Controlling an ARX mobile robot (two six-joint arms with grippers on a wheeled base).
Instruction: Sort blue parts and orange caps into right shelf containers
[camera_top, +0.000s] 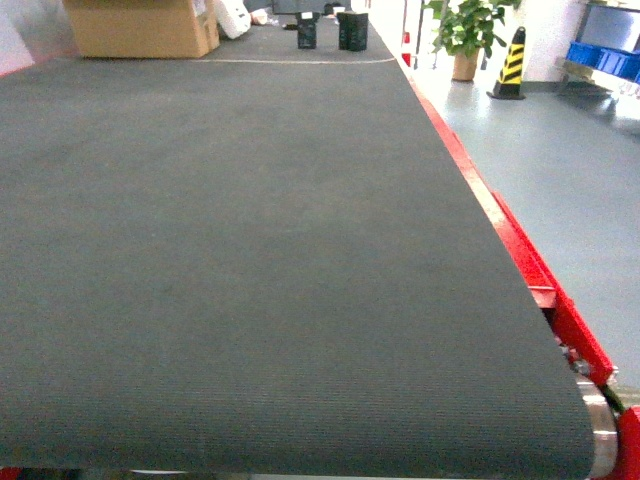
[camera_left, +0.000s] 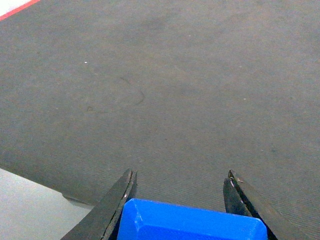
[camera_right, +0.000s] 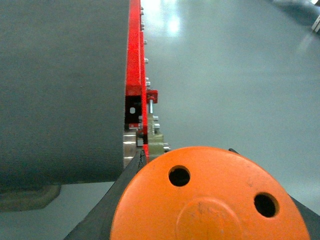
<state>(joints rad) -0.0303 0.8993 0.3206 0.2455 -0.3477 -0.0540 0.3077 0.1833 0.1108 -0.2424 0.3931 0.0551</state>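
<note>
Orange plastic cap (camera_right: 212, 200) with small holes in its flat top fills the right gripper (camera_right: 210, 210), clamped; the left gripper (camera_left: 180, 200) pinches a bright-blue plastic block (camera_left: 192, 222). Beneath the left gripper lies dark smooth conveyor belt (camera_left: 175, 90); its red side rail (camera_right: 134, 50) runs ahead of the right one, open grey floor (camera_right: 230, 75) beyond. A swing toward the blue crates (camera_top: 605, 55) far right could clip that rail, jarring a part loose.
</note>
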